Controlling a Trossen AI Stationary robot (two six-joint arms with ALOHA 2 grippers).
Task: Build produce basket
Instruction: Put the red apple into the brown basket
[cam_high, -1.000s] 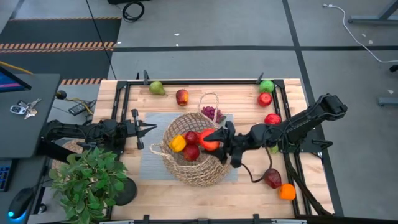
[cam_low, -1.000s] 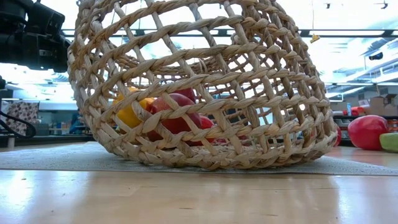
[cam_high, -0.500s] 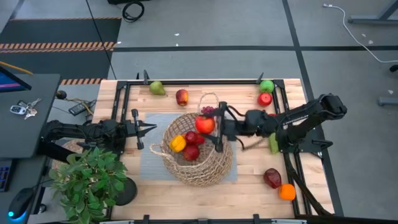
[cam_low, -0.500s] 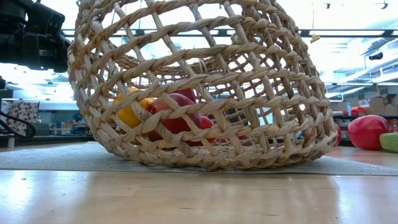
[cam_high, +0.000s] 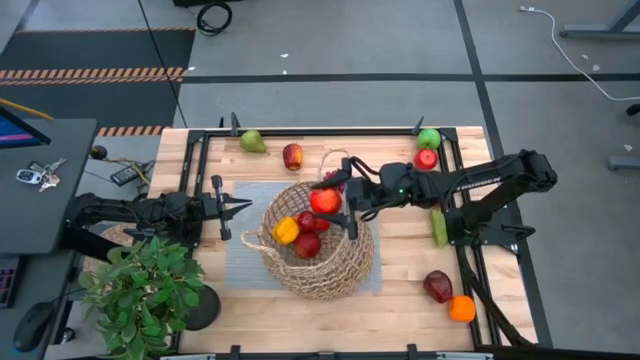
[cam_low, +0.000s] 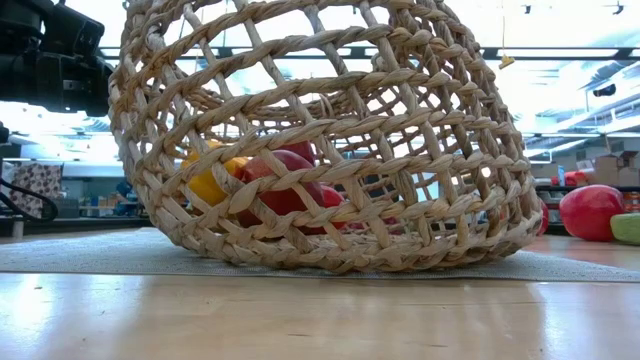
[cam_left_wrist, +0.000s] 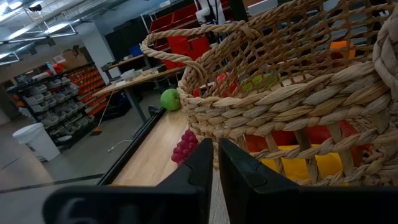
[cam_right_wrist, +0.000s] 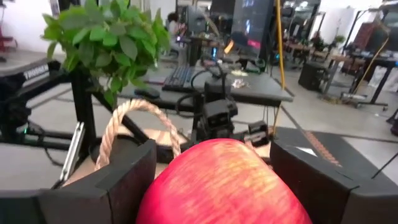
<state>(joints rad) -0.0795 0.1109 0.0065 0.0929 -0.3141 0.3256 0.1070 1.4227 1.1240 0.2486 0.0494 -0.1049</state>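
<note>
Basket: the round, open-weave tan wicker basket (cam_high: 318, 245) sits on a grey mat (cam_high: 240, 240) in the middle of the wooden desk (cam_high: 400, 270), its thin loop handles at the far and near-left sides.
Inside the basket: a yellow toy pepper (cam_high: 287, 230) and two dark red toy fruits (cam_high: 308, 240) lie on its floor, seen through the weave in the low view.
Right gripper: the right gripper (cam_high: 332, 200) hangs over the basket's far rim, fingers (cam_right_wrist: 106, 180) grasping a red toy apple (cam_high: 325, 200) between them; the right wrist view shows the apple filling the gap.
Left gripper: the left gripper (cam_high: 240, 207) waits just left of the basket, well above the mat, fingers (cam_left_wrist: 242, 177) clenched together with nothing between them.
Produce outside: purple toy grapes (cam_left_wrist: 185, 147) lie by the far handle; a green toy pear (cam_high: 251, 141) and a red-yellow apple (cam_high: 292, 156) rest at the far edge; a green apple (cam_high: 429, 138) and a small red fruit (cam_high: 426, 158) sit at the far right; a dark red piece (cam_high: 438, 286) and an orange (cam_high: 461, 308) lie near right.
Plant: a potted green plant (cam_high: 145, 290) stands at the near-left corner.
</note>
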